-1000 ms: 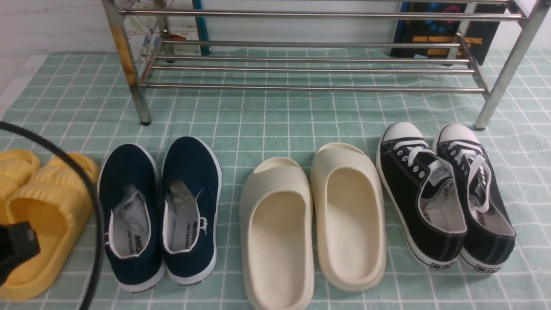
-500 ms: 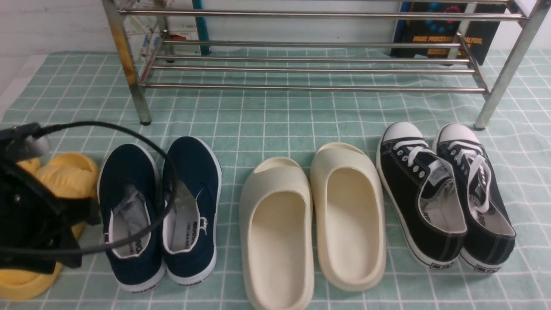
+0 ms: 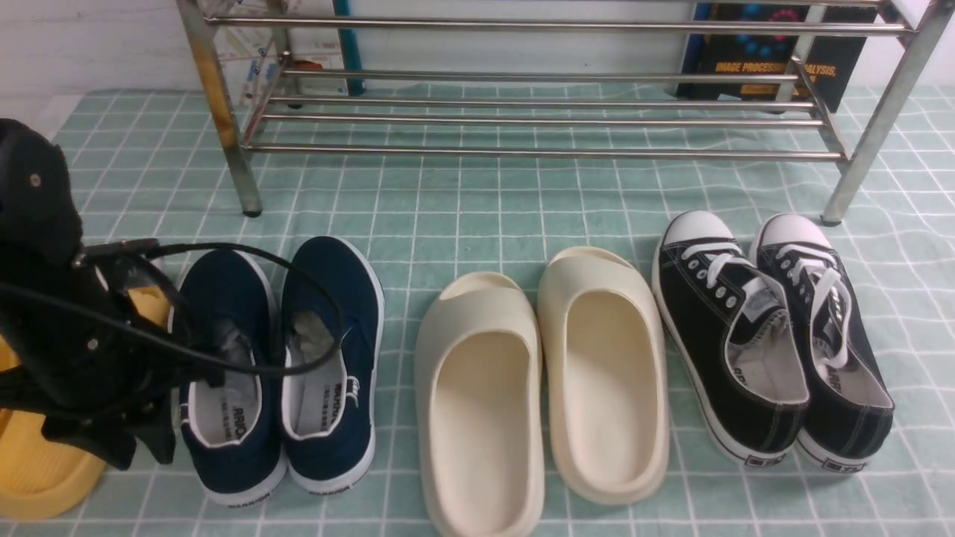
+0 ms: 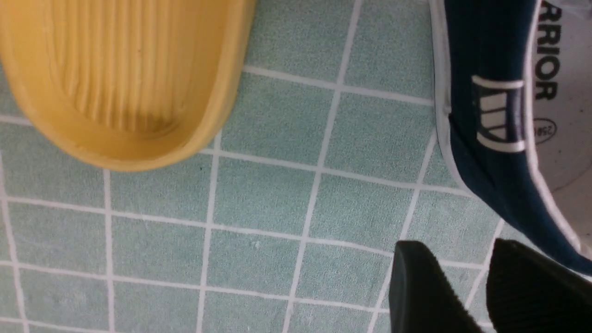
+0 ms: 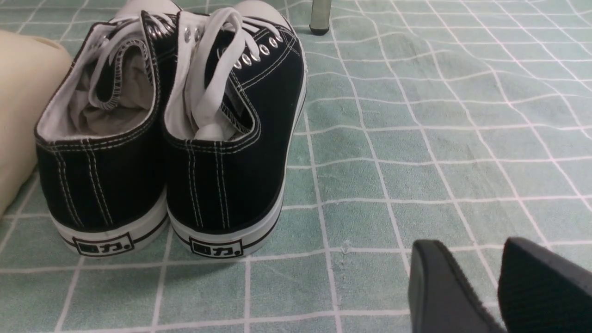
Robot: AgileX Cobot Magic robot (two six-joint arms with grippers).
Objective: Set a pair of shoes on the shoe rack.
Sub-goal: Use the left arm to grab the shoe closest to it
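The two navy slip-on shoes stand side by side at the front left of the cloth, toes toward the rack: the left one (image 3: pixel 224 373) and the right one (image 3: pixel 328 350). The silver shoe rack (image 3: pixel 537 112) stands at the back, its shelves bare. My left gripper (image 3: pixel 145 447) hangs just left of the left navy shoe's heel. In the left wrist view the gripper (image 4: pixel 455 247) has its jaws a little apart with nothing between them, above the cloth beside that heel (image 4: pixel 490 138). My right gripper (image 5: pixel 467 245) is slightly open and empty, low behind the black sneakers.
Yellow slides (image 3: pixel 30 470) lie at the far left, partly under my left arm; one heel shows in the left wrist view (image 4: pixel 125 78). Cream slides (image 3: pixel 537 380) lie in the middle. Black lace-up sneakers (image 3: pixel 776 335) lie at the right, also in the right wrist view (image 5: pixel 171 138). A book (image 3: pixel 776 52) leans behind the rack.
My left arm has come down at the left and moved right toward the left navy shoe, now covering most of the yellow slides. The shoes have not moved.
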